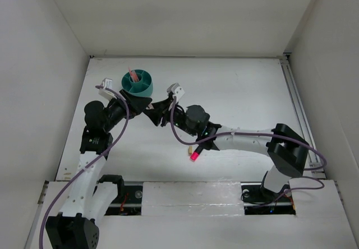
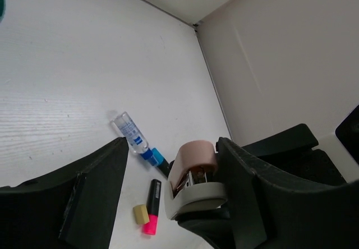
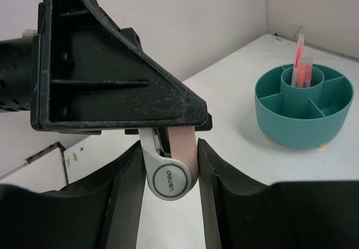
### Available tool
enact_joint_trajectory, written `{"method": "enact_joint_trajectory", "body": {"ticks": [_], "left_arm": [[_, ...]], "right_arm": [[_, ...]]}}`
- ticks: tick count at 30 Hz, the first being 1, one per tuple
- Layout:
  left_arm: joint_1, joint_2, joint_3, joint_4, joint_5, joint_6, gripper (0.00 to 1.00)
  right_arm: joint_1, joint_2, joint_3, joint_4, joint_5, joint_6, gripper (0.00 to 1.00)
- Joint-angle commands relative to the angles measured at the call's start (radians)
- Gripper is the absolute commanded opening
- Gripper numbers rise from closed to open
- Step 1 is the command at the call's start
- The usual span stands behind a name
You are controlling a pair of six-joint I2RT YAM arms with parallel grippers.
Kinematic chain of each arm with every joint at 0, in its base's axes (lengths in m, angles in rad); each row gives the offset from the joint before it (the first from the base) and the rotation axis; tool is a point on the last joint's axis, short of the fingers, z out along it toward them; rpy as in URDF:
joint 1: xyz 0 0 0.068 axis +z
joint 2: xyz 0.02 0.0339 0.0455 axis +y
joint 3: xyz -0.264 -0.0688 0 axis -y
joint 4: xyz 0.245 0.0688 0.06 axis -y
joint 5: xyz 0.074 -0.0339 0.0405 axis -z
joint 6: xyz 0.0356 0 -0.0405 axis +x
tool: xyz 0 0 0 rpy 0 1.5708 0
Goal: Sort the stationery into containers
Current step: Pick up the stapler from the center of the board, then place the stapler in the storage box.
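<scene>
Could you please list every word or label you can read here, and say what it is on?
"deuen" (last letters uncertain): on the round grey end of the pink-and-grey case held in the right hand.
Blue label on the clear-blue tube: print too small to read.
No other text is visible.

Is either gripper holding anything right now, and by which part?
The right gripper pinches the pink-and-grey item, apparently a small stapler, across its rounded logo end. The left gripper stands open around its other end, not clamped.
</scene>
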Motion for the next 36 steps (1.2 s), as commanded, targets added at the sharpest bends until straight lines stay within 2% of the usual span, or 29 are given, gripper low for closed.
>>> {"method": "enact_joint_trajectory", "body": {"ticks": [1,3,7,8,11,20,21,24,25,26,27,28,32,36], "left_arm": [[0.000,-0.003,-0.002,0.060,-0.027,-0.002,0.60],[0.000,-0.003,0.007,0.060,-0.037,-0.002,0.54],[0.000,0.007,0.007,0.060,-0.048,-0.002,0.35],[0.000,0.007,0.016,0.060,-0.048,-0.002,0.24],[0.000,0.048,0.026,0.060,-0.039,0.007,0.00],[0.000,0.079,0.058,0.082,-0.028,-0.002,0.00],[0.000,0.089,0.069,0.082,-0.017,-0.002,0.00],[0.000,0.099,0.079,0.091,-0.005,0.008,0.00],[0.000,0.099,0.092,0.091,0.004,0.008,0.00],[0.000,0.109,0.116,0.091,0.036,0.033,0.00],[0.000,0.109,0.116,0.091,0.036,0.045,0.00],[0.000,0.125,0.141,0.079,0.065,0.056,0.00],[0.000,0.145,0.196,0.027,0.075,0.111,0.00],[0.000,0.166,0.279,-0.074,0.075,0.188,0.00]], "right_arm": [[0.018,0.012,0.046,0.044,0.013,-0.002,0.00],[0.018,0.022,0.055,0.044,0.013,-0.002,0.00],[0.027,0.031,0.055,0.044,-0.010,-0.002,0.00],[0.027,0.031,0.055,0.044,-0.010,-0.002,0.00],[0.027,0.031,0.055,0.053,-0.021,-0.002,0.00],[0.027,0.008,0.021,0.096,-0.040,-0.002,0.01],[0.027,0.008,0.021,0.096,-0.040,-0.002,0.09],[0.027,0.008,0.021,0.087,-0.060,-0.002,0.20],[0.018,0.008,0.021,0.087,-0.060,-0.002,0.45],[0.018,0.008,0.021,0.097,-0.070,-0.002,0.62],[0.018,0.008,0.010,0.097,-0.070,-0.002,0.62],[0.018,-0.003,0.010,0.107,-0.070,-0.002,0.70],[-0.003,-0.037,-0.034,0.107,-0.061,-0.002,0.86],[-0.026,-0.089,-0.110,0.097,-0.071,-0.002,0.88]]}}
